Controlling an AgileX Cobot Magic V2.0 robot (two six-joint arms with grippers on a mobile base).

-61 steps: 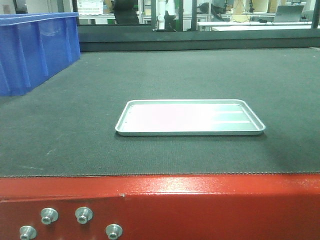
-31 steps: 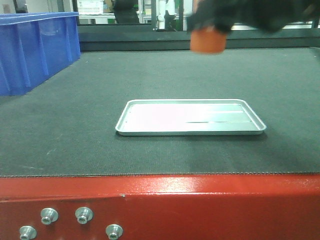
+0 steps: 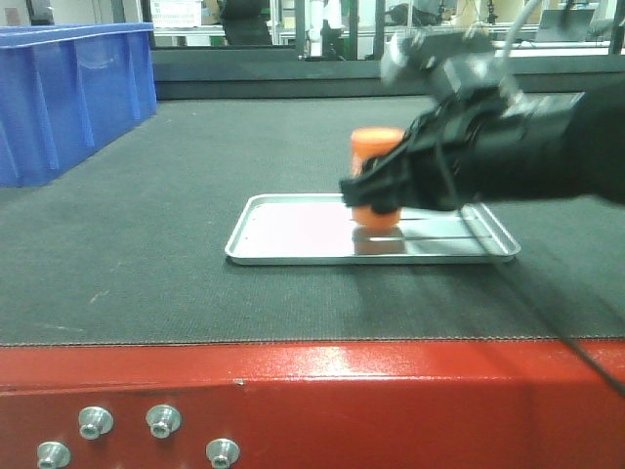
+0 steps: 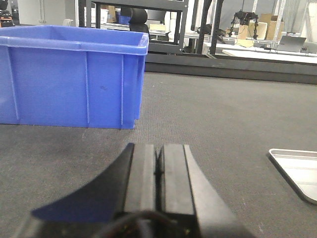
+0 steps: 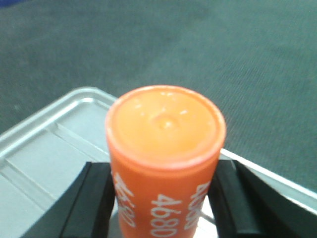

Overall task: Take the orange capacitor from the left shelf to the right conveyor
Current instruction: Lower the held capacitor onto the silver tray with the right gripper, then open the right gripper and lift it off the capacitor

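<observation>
From the front, the right gripper (image 3: 376, 195) has its black jaws pinching the smooth orange capacitor (image 3: 376, 156), held upright just above a shiny flat metal tray (image 3: 283, 230) on the rough dark conveyor (image 3: 146, 264).

Left wrist view: the left gripper (image 4: 158, 163) has its jaws pressed together, near a blue plastic bin (image 4: 69, 79).

Right wrist view: the round capacitor (image 5: 166, 144) sits between the two jaws.

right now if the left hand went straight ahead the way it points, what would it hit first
Probably nothing close. The left hand, shut and empty, points along the bare conveyor belt between the blue bin and the metal tray; depth beyond is unclear.
</observation>
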